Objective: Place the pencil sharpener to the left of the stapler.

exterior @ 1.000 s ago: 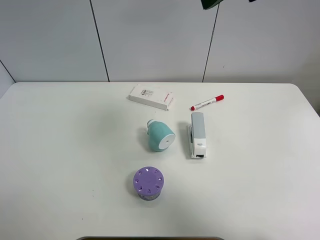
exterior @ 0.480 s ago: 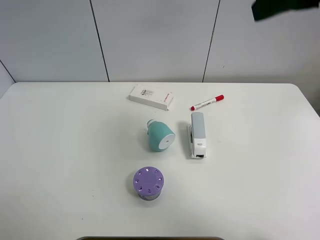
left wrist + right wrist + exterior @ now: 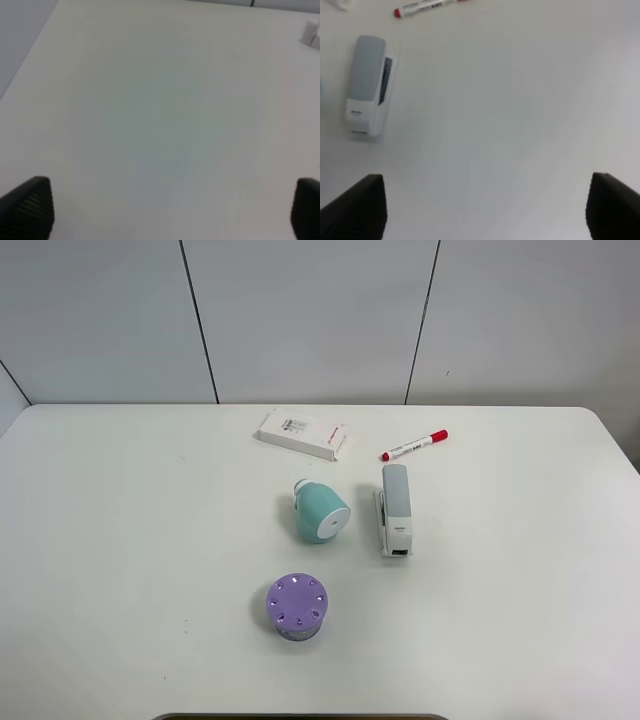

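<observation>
- Both sets of fingers, left point(image 3: 165, 207) and right point(image 3: 482, 207), stand wide apart, empty.
- Teal barrel-shaped pencil sharpener point(image 3: 321, 511) already lies left of the long grey-white stapler point(image 3: 395, 509), apart on the white bench point(image 3: 120, 540); likely only leave it undisturbed.

Pencil sharpener point(image 3: 321, 512): teal body, white round face. Stapler point(image 3: 395, 509): light grey top, white base. Cylinder point(image 3: 297, 606): purple, ring of small holes on top. Marker point(image 3: 413, 445): white barrel, red cap. Box point(image 3: 303, 434): white, dark print. Table point(image 3: 120, 540): white.
</observation>
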Robot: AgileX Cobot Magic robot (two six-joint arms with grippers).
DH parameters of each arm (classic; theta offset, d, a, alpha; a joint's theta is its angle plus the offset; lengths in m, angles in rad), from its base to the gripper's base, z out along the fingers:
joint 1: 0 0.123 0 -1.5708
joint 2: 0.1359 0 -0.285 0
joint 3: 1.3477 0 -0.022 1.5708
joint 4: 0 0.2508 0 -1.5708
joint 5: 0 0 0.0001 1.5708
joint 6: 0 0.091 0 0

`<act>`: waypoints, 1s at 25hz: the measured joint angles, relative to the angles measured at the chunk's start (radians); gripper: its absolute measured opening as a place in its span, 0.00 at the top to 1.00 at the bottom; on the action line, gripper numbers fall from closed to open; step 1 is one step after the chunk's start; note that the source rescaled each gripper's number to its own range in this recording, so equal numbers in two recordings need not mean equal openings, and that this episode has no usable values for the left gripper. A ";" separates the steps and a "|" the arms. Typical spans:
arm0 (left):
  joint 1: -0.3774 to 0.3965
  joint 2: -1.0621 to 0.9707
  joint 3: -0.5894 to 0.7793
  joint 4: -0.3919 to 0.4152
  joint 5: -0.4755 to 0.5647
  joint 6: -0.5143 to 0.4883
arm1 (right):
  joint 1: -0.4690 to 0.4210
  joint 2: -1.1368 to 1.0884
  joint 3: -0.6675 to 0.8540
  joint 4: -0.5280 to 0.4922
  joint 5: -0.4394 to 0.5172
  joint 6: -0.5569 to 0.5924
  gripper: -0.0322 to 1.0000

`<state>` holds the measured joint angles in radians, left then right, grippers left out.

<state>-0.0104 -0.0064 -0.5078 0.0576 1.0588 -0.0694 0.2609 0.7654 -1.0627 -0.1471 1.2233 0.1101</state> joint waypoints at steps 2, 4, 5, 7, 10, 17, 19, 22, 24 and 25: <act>0.000 0.000 0.000 0.000 0.000 0.000 | -0.040 -0.083 0.050 0.000 0.000 0.000 0.31; 0.000 0.000 0.000 0.000 0.000 0.000 | -0.081 -0.170 0.102 0.000 -0.003 0.000 0.31; 0.000 0.000 0.000 0.000 0.000 0.000 | -0.105 -0.215 0.129 0.000 -0.010 0.000 0.31; 0.000 0.000 0.000 0.000 0.000 0.000 | -0.140 -0.301 0.178 0.000 -0.028 0.000 0.31; 0.000 0.000 0.000 0.000 0.000 0.000 | -0.180 -0.417 0.244 0.000 -0.051 0.000 0.31; 0.000 0.000 0.000 0.000 0.000 0.000 | -0.195 -0.638 0.446 -0.005 -0.123 0.000 0.31; 0.000 0.000 0.000 0.000 0.000 0.000 | -0.195 -0.688 0.509 -0.006 -0.128 0.000 0.31; 0.000 0.000 0.000 0.000 0.000 0.000 | -0.195 -0.752 0.555 -0.005 -0.135 0.000 0.31; 0.000 0.000 0.000 0.000 0.000 0.000 | -0.195 -0.767 0.555 -0.006 -0.140 0.000 0.31; 0.000 0.000 0.000 0.000 0.000 0.000 | -0.195 -0.768 0.557 -0.006 -0.143 0.000 0.31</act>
<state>-0.0104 -0.0064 -0.5078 0.0576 1.0588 -0.0694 0.0657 -0.0025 -0.5061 -0.1531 1.0800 0.1101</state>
